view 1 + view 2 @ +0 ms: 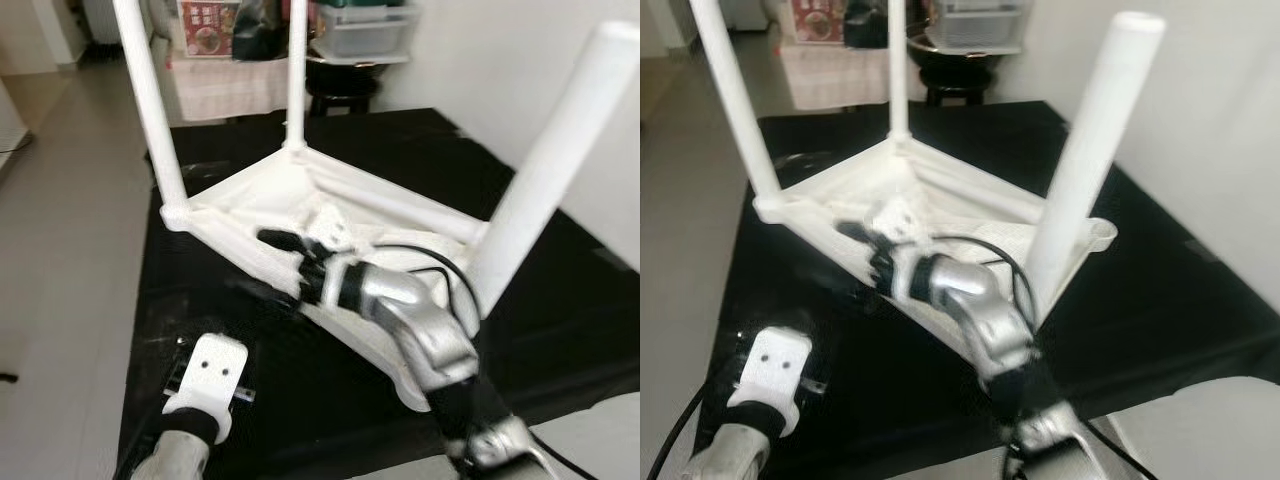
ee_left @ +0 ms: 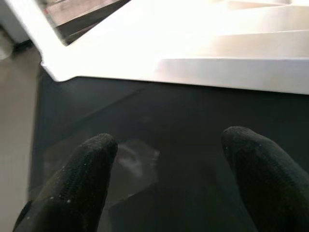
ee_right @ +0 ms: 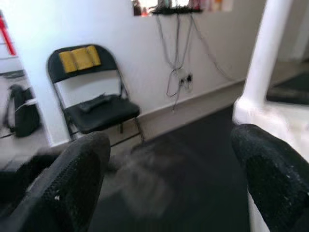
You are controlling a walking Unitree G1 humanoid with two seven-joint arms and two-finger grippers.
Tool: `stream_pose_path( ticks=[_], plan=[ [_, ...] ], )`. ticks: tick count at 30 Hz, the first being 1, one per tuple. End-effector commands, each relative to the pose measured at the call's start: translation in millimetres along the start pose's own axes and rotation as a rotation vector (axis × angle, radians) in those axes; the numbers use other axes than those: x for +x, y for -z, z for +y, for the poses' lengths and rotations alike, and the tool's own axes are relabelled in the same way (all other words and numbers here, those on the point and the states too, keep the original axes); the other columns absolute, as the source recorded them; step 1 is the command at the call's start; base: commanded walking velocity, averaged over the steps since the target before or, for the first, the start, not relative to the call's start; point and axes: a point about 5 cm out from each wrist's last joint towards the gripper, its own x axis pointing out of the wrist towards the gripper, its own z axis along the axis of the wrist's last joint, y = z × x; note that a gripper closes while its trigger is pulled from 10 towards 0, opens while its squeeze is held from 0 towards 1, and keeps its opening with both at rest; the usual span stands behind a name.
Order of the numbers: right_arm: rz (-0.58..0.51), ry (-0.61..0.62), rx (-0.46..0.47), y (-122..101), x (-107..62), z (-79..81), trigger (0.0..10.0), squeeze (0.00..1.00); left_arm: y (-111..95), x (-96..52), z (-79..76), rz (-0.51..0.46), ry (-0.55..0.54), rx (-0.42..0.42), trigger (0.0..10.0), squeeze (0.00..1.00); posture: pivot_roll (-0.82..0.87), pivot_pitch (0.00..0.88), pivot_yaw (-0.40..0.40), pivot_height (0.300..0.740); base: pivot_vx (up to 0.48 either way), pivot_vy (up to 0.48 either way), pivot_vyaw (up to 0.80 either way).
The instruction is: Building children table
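- A white children's table (image 1: 330, 200) lies upside down on a black cloth (image 1: 560, 300) spread over a raised worktable, its underside facing up.
- Three round white legs stand up from its corners: a thick one at the near right (image 1: 560, 170), a thinner one at the far left (image 1: 150, 100) and another at the far middle (image 1: 296, 70).
- The right gripper (image 1: 290, 250) reaches over the near edge into the hollow underside; in the right wrist view its fingers (image 3: 72, 183) stand wide apart with nothing between them, a white leg and table edge beside one finger.
- The left gripper (image 2: 169, 159) hangs low at the near left, over the cloth just short of the table's edge; its fingers (image 2: 87, 169) are spread wide and hold nothing.
- The two thinner legs' tops are cut off at the frame's upper edge, and what the right fingertips touch inside the underside is blurred and cannot be made out.
- Beyond the cloth, a folding chair (image 3: 91, 96) stands against a white wall.
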Motion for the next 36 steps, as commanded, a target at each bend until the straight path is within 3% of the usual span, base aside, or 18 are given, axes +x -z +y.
stream_pose_path(
  ticks=[1, 4, 10, 15, 16, 23, 24, 25, 26, 32, 34, 36],
  plan=[
    [-0.001, -0.025, 0.029, 6, -18.6, 9.2, 10.0, 0.00, 7, 1.5, 11.0, 0.044, -0.074, -0.008, 10.0, 0.00, -0.12, 0.117, -0.026, 0.740, 0.000, 0.000, 0.00],
    [0.001, 0.008, 0.086, 14, -35.9, 17.4, 10.0, 0.00, 12, 3.6, 21.4, 0.079, -0.144, -0.011, 10.0, 0.00, -0.13, 0.119, -0.016, 0.740, 0.000, 0.000, 0.00],
    [0.017, 0.031, 0.142, 21, -53.2, 36.9, 10.0, 0.00, 21, 5.2, 35.2, 0.150, -0.232, 0.016, 10.0, 0.00, -0.13, 0.120, -0.007, 0.740, 0.000, 0.000, 0.00],
    [0.009, 0.100, 0.185, 25, -61.5, 40.0, 10.0, 0.00, 21, 5.1, 36.1, 0.153, -0.226, 0.015, 10.0, 0.00, -0.12, 0.122, -0.009, 0.740, 0.000, 0.000, 0.00],
    [0.013, 0.128, 0.205, 27, -69.9, 41.0, 10.0, 0.00, 21, 4.7, 35.4, 0.150, -0.221, 0.015, 10.0, 0.00, -0.12, 0.123, -0.010, 0.740, 0.000, 0.000, 0.00],
    [0.034, 0.146, 0.236, 30, -89.4, 47.6, 10.0, 0.00, 23, 4.5, 35.1, 0.153, -0.217, 0.011, 10.0, 0.00, -0.13, 0.124, -0.012, 0.740, 0.000, 0.000, 0.00],
    [0.049, 0.165, 0.248, 32, -97.9, 48.9, 10.0, 0.00, 23, 4.8, 34.8, 0.154, -0.212, 0.003, 10.0, 0.00, -0.13, 0.122, -0.013, 0.740, 0.000, 0.000, 0.00],
    [0.097, 0.187, 0.276, 37, -122.1, 52.1, 10.0, 0.00, 24, 5.0, 33.3, 0.153, -0.192, -0.006, 10.0, 0.00, -0.14, 0.122, -0.013, 0.740, 0.000, 0.000, 0.00],
    [0.097, 0.187, 0.276, 37, -122.1, 52.1, 10.0, 0.00, 24, 5.0, 33.3, 0.153, -0.192, -0.006, 10.0, 0.00, -0.14, 0.122, -0.013, 0.740, 0.000, 0.000, 0.00],
    [0.297, 0.033, 0.299, 34, -173.6, 68.3, 10.0, 0.00, 24, 4.9, 31.6, 0.159, -0.164, -0.006, 10.0, 0.00, -0.16, 0.126, -0.005, 0.740, 0.000, 0.000, 0.00],
    [0.332, 0.007, 0.292, 33, -180.6, 69.6, 10.0, 0.00, 24, 5.0, 31.4, 0.158, -0.159, -0.006, 10.0, 0.00, -0.16, 0.126, -0.005, 0.740, 0.000, 0.000, 0.00],
    [0.448, -0.006, 0.286, 28, -202.2, 66.5, 10.0, 0.00, 25, 5.3, 30.5, 0.157, -0.144, -0.005, 10.0, 0.00, -0.17, 0.125, -0.002, 0.740, 0.000, 0.000, 0.00]
  ],
)
